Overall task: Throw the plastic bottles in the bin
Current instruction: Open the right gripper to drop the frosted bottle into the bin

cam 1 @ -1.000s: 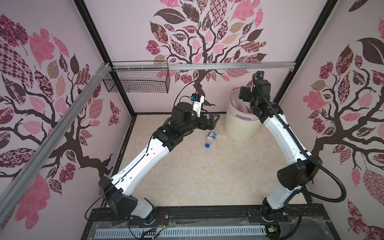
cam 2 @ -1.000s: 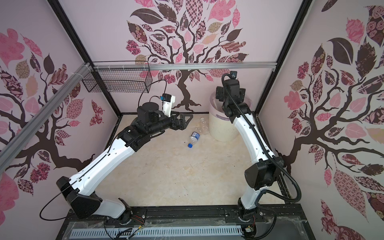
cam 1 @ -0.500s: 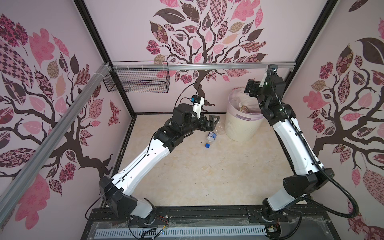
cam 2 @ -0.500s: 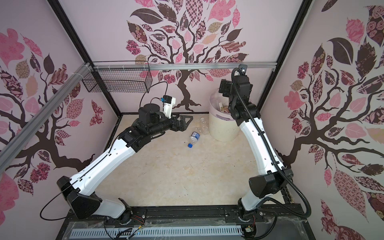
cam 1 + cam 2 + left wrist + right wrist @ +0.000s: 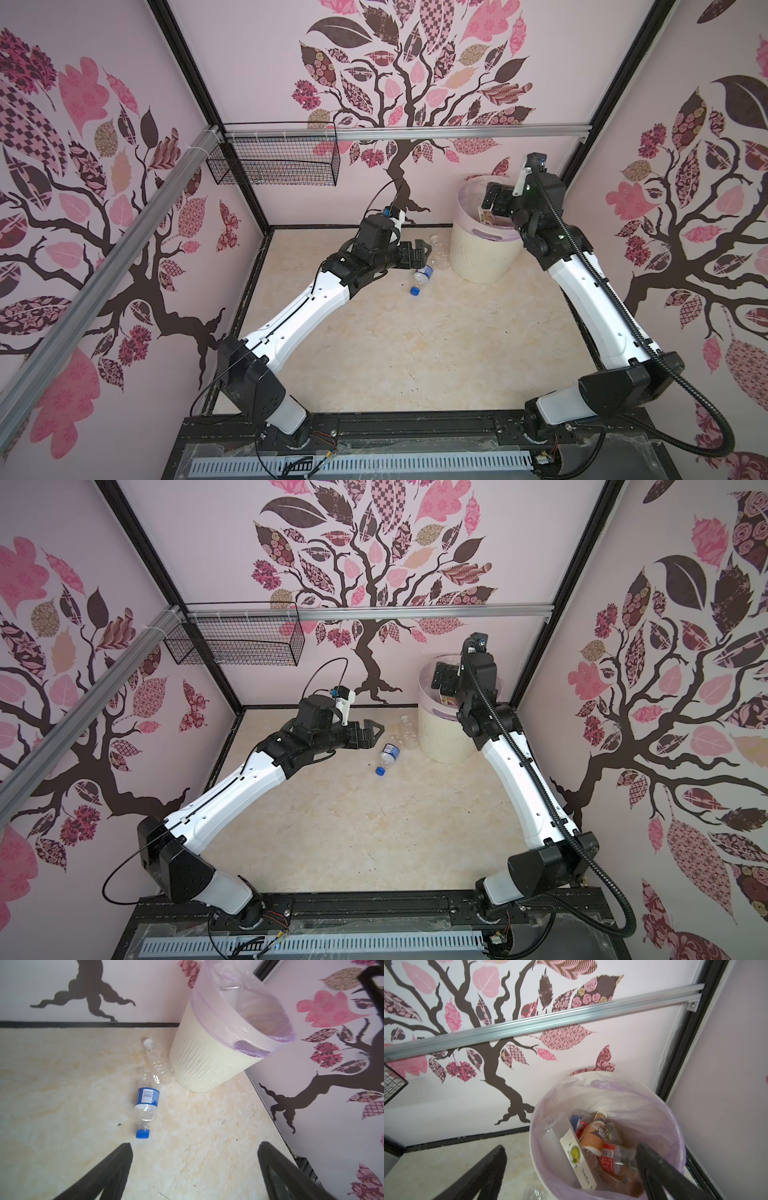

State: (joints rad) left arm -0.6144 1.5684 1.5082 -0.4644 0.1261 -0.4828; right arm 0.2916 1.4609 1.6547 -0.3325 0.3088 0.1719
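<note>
Tree-patterned pink walls (image 5: 249, 62) enclose a cream marbled floor (image 5: 415, 353).

Between the two arms the bench (image 5: 415, 353) lies bare, with wide room to pass. The far right corner is crowded: the bin (image 5: 478, 262) stands by the back wall, a white-capped clear bottle (image 5: 158, 1066) lies right against its foot, and a blue-capped bottle (image 5: 146, 1105) lies end to end with that one. The bin's mouth is partly taken, as the right gripper (image 5: 490, 199) hangs over it with fingers spread. A wire basket (image 5: 274, 166) juts from the back rail, well above the bench.
</note>
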